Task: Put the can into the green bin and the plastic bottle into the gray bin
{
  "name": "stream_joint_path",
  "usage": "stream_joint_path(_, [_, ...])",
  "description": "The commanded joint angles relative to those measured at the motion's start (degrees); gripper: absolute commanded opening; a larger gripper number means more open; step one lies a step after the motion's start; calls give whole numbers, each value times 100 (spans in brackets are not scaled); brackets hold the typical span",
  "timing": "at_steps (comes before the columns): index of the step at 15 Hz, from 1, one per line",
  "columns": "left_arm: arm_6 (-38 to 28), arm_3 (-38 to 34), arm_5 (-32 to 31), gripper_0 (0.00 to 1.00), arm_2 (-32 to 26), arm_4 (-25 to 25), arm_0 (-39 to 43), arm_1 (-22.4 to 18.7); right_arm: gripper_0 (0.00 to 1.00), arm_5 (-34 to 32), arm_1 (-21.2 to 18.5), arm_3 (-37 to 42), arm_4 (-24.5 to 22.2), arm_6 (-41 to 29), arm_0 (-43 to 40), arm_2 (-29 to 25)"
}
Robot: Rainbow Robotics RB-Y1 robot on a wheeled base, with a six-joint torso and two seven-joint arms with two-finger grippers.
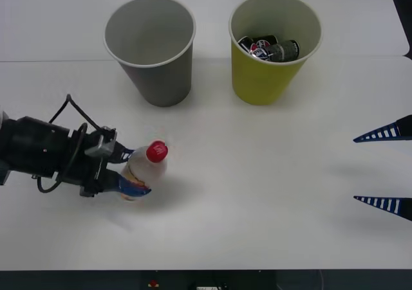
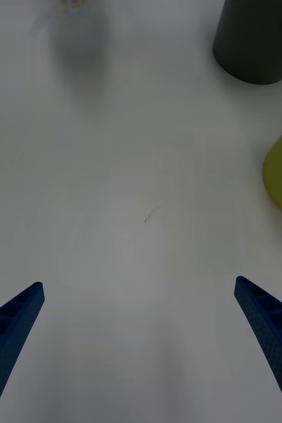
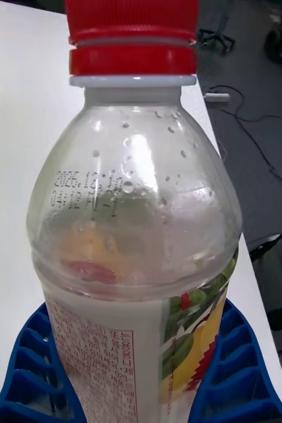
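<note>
The white bench [image 1: 257, 206] carries two large cup-shaped bins near its far edge, standing upright and apart. The gray bin [image 1: 153, 52] is toward the far left, its inside bare. The green bin [image 1: 270, 49] stands beside it toward the right, with dark cans [image 1: 273, 49] lying in its bottom.

The left gripper [image 1: 125, 174] reaches in from the left edge, near the front-left part of the bench, with its blue ribbed fingers [image 3: 243, 370] closed around the labelled body of the plastic bottle [image 1: 143, 169]. The bottle's long axis tilts, with the red cap [image 1: 157, 151] pointing up and toward the far right, in the direction of the bins.

The right gripper [image 1: 386, 168] waits at the right edge, its two blue fingers [image 2: 273, 330] spread wide over bare bench, holding nothing.
</note>
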State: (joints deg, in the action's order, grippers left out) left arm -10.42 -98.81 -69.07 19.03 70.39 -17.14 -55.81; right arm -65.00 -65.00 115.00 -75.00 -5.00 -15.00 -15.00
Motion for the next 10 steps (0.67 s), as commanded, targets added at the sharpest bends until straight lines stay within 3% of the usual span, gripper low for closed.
stream_joint_path(1, [-988,-596,-1,0,-691,291,378,-378,100,0,0,0,0,0,0,0])
stream_joint_path(7, [-2746,-956,7,0,-1420,326,607,-1222,100,0,0,0,0,0,0,0])
stream_joint_path(10, [-3712,-1273,7,0,-1772,678,598,-1591,100,0,0,0,0,0,0,0])
